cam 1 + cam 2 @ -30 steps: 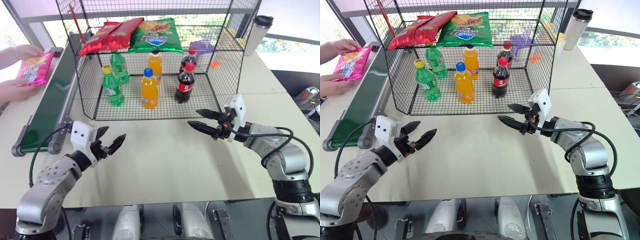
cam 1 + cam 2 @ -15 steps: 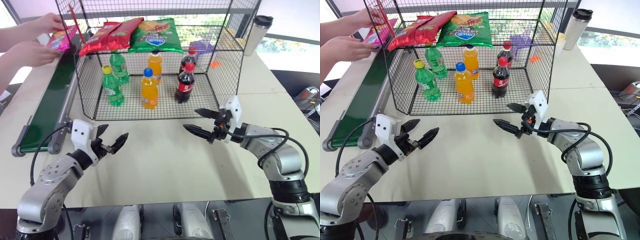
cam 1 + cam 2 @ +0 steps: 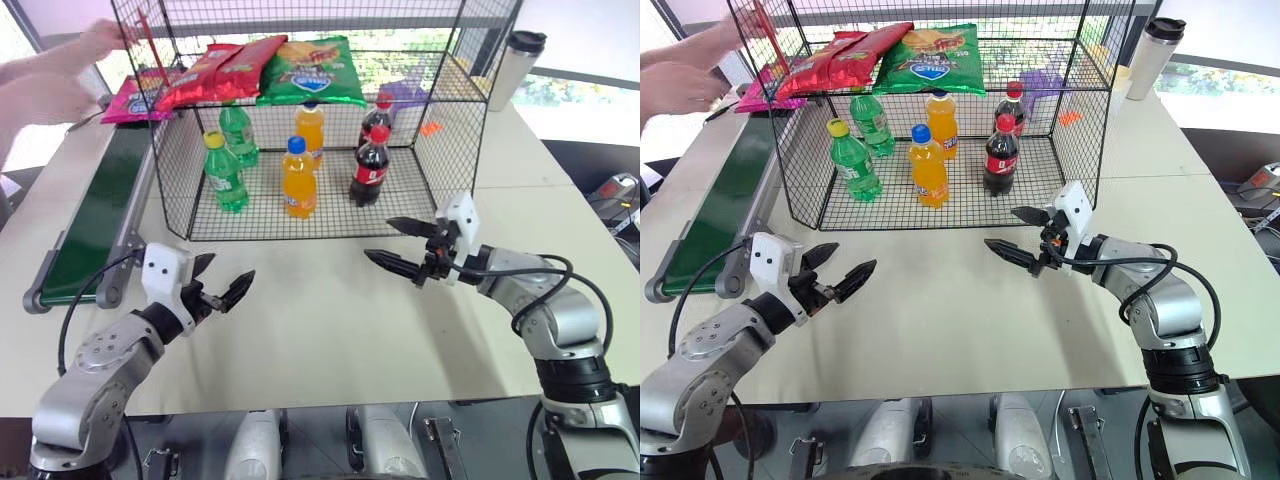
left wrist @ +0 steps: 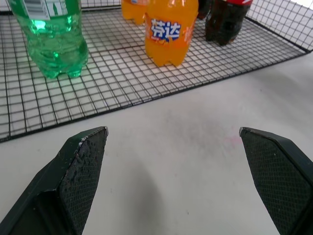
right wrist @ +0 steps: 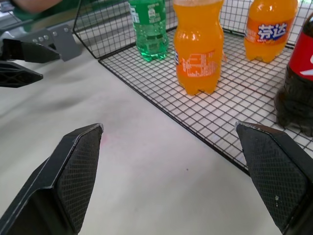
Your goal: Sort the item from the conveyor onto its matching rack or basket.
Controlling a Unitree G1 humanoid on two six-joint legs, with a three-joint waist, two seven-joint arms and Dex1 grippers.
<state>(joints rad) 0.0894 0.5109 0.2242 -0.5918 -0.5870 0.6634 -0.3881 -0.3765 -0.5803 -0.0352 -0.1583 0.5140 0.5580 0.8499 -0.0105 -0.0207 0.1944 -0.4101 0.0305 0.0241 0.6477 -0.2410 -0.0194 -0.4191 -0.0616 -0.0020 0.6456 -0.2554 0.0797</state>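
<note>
The magenta-pink snack bag [image 3: 133, 101] lies flat at the far end of the dark-green conveyor [image 3: 96, 210], beside the left wall of the black wire cage [image 3: 445, 150]. A person's hands [image 3: 52, 82] hover just past the bag. My left gripper [image 3: 227, 274] is open and empty over the table, near the conveyor's near roller end. My right gripper [image 3: 380, 240] is open and empty in front of the cage's open side. Both are far from the bag. In the wrist views the open fingers [image 4: 83, 166] [image 5: 78, 166] frame bare table before the cage floor.
On the cage's upper shelf lie two red chip bags [image 3: 215, 70] and a green chip bag [image 3: 313, 72]. Green [image 3: 224, 172], orange [image 3: 298, 178] and cola [image 3: 370, 166] bottles stand on its grid floor. A steel tumbler [image 3: 520, 66] stands at the back right.
The person carried the pink bag from the left of the belt to its far end and laid it there. My right gripper opened wider. Both arms kept their place.
</note>
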